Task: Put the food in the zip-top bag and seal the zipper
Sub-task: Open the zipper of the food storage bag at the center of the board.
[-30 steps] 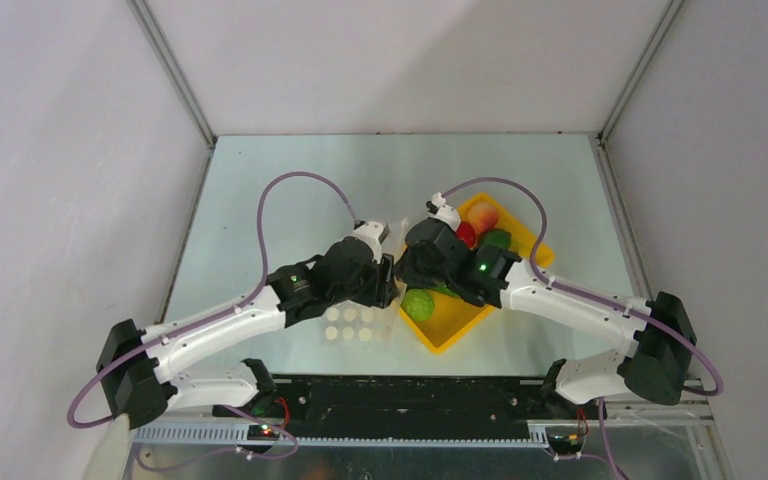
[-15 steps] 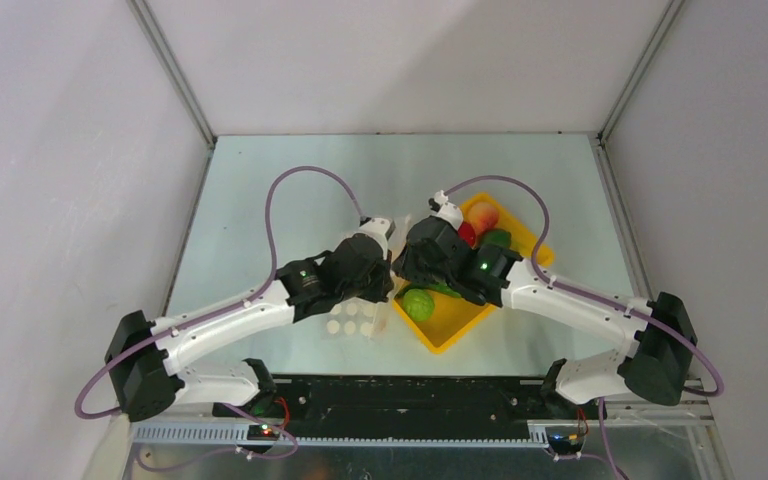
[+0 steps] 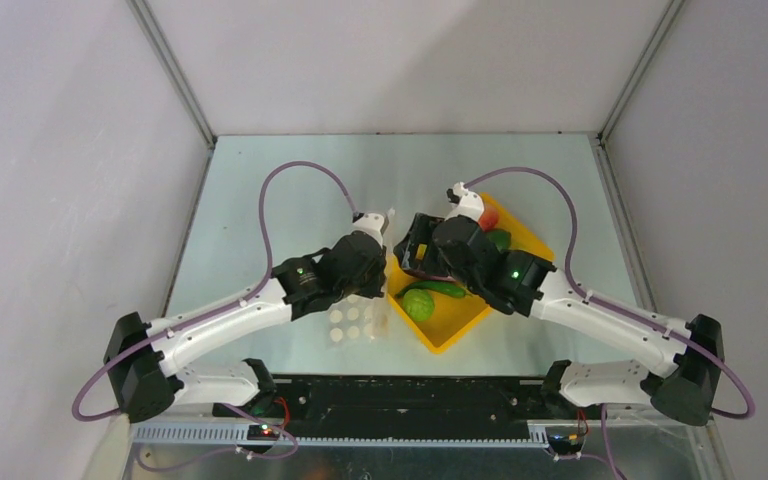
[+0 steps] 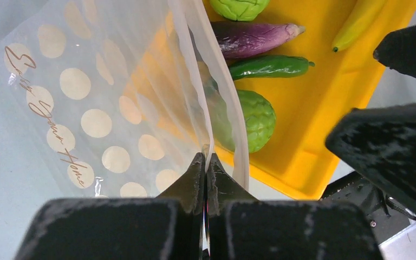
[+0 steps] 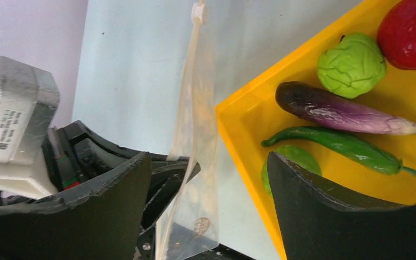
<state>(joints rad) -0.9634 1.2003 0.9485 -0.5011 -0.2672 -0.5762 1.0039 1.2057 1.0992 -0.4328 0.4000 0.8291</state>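
Note:
The zip-top bag (image 4: pixel 81 103), clear with white dots, is lifted at its mouth edge; it also shows in the top view as the bag (image 3: pixel 352 322). My left gripper (image 4: pixel 206 160) is shut on one lip of the bag, just beside the white zipper (image 4: pixel 228 103). The other lip hangs free to the right. My right gripper (image 5: pixel 206 184) is open, its fingers either side of the raised bag (image 5: pixel 195 135) without touching it. The food lies in the yellow tray (image 5: pixel 238 130): eggplant (image 5: pixel 346 111), green chili pepper (image 5: pixel 341 143), green round fruits (image 5: pixel 352 64), tomato (image 5: pixel 411 32), banana (image 4: pixel 357 21).
The yellow tray (image 3: pixel 460 322) sits right of the bag, its left rim close to the bag's mouth. Both wrists meet at mid-table, with the left gripper (image 3: pixel 381 283) and right gripper (image 3: pixel 406 258) nearly touching. Grey walls enclose the table.
My left gripper has closed on the bag's lip. My right gripper has opened, and that arm has shifted a little to the right.

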